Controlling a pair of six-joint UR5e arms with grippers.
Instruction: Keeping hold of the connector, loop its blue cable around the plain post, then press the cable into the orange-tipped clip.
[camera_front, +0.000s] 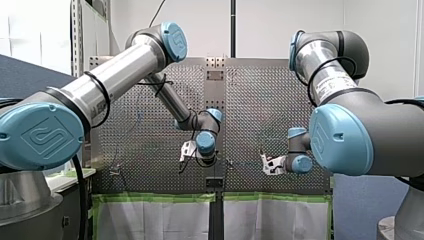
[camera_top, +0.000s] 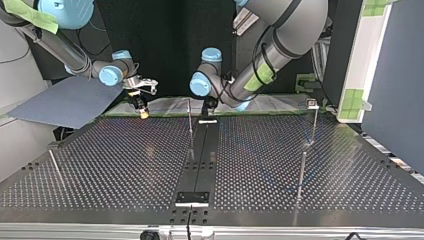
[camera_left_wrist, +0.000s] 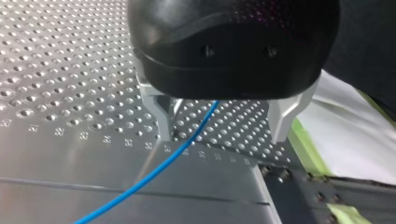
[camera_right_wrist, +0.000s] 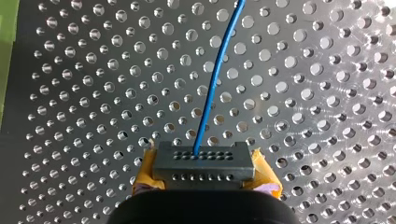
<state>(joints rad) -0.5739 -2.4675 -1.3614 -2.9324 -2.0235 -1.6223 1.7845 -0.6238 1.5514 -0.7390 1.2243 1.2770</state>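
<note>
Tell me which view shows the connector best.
Right wrist view: the connector clamped between the yellow pads of my right pincer, blue cable leaving its holed face. Front and top views show that pincer too small to make it out; left wrist view shows only the cable.

Both my left arm (camera_front: 120, 70) and my right arm (camera_front: 350, 130) are thick tubes of brushed silver metal joined by dark grey housings with round light-blue caps (camera_front: 40, 135), the nearest stamped with a logo in a rounded square. Thin black cables (camera_front: 102, 95) are strapped around them, and the top view shows strips of green tape (camera_top: 262, 75) on my left arm. My left gripper (camera_left_wrist: 224, 123) has a glossy black rounded body with two small screws (camera_left_wrist: 208, 51) and pale metal fingers (camera_left_wrist: 285, 116), while my right gripper (camera_right_wrist: 204, 170) shows yellow-orange pads (camera_right_wrist: 144, 172) beside a black body
</note>
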